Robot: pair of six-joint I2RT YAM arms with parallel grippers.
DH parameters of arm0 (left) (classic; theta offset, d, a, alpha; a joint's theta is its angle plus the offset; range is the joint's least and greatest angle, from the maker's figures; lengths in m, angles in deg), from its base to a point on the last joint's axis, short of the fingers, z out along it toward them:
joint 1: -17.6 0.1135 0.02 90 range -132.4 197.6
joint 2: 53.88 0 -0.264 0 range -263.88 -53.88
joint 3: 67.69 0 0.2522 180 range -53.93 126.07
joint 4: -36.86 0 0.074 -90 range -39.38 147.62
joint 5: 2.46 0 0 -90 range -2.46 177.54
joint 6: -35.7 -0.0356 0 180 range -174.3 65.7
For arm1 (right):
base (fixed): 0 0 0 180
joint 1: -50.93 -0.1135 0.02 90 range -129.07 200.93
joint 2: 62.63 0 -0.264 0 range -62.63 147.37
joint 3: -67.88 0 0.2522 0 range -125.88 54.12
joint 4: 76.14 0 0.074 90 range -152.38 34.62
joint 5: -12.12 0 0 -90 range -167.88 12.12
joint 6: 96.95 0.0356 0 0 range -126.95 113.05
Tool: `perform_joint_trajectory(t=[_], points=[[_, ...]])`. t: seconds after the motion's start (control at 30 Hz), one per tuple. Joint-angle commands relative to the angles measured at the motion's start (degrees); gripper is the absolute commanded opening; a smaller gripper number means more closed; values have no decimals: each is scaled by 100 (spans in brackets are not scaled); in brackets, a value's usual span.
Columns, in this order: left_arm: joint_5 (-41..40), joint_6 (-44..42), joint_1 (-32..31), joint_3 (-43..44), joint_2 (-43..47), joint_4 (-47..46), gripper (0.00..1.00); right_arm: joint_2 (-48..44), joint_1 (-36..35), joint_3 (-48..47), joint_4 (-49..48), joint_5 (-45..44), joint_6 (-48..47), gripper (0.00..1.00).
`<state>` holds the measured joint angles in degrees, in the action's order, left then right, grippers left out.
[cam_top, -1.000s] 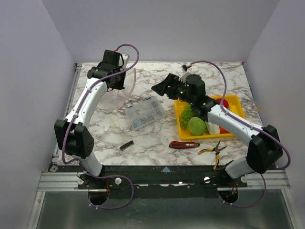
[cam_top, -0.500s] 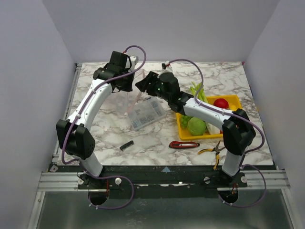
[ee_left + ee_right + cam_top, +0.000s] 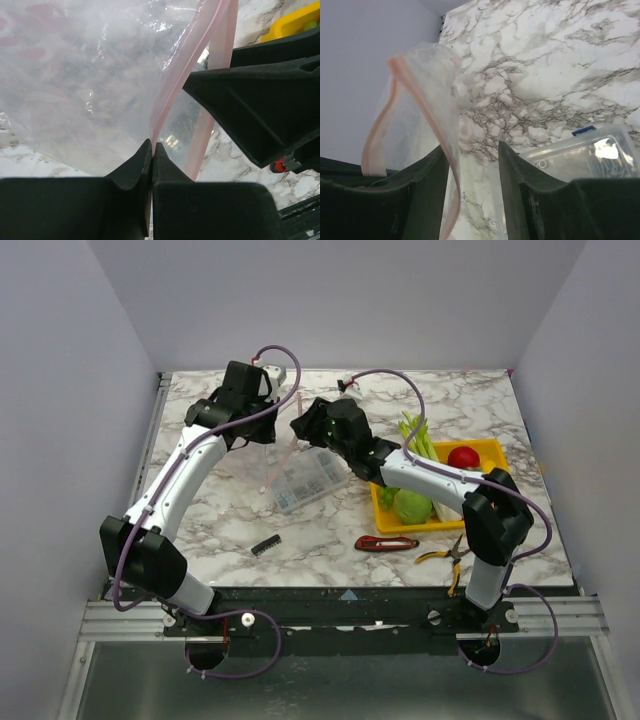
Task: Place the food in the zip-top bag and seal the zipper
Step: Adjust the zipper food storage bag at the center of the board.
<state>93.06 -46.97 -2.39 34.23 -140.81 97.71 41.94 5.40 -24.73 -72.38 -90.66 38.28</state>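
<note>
Top external view, left to right: the left gripper (image 3: pixel 152 150) pinches the zipper (image 3: pixel 176 82) of the lifted zip-top bag (image 3: pixel 85 75). The right gripper (image 3: pixel 470 150) is partly open and closing, the strip hanging between its fingers. The food (image 3: pixel 411 505) lies in the yellow tray (image 3: pixel 495 452), far right.

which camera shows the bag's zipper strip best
Right wrist: the zipper shows as an open pink loop, one side hanging inside the open right end effector. Left wrist shows only a short close stretch, pinched in the left end effector. Top external shows just a thin pink line.
</note>
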Motion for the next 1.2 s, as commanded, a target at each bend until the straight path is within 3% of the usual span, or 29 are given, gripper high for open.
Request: perform_joint_trajectory(t=[0.0,0.1,0.37,0.5,0.77,0.97,1.03,1.07,1.1,1.17], points=[[-272,-88,-153,-227,116,-255,0,-92,-178,31,-4,-106,29,39],[-689,-136,-234,-364,134,-249,3,-21,-193,-198,270,-106,445,3],[-1220,-241,-427,-533,443,-422,36,-305,-192,-341,982,-728,1408,0],[-1162,-322,-471,-586,569,-478,41,-422,-193,-313,1115,-779,1631,0],[-975,-436,-480,-617,691,-510,30,-315,-193,-480,1083,-418,1781,0],[-1251,-458,-480,-750,837,-659,0,-397,-197,-375,1051,-298,1714,0],[-1309,-423,-480,-788,931,-707,0,-433,-198,-346,1044,-264,1415,0],[-1323,-421,-480,-838,985,-755,0,-441,-193,-342,882,-181,1055,4],[-1379,-414,-480,-859,1010,-789,0,-455,-186,-370,850,-33,622,16],[-1549,-361,-484,-864,1022,-794,0,-501,-188,-450,961,188,-249,51]])
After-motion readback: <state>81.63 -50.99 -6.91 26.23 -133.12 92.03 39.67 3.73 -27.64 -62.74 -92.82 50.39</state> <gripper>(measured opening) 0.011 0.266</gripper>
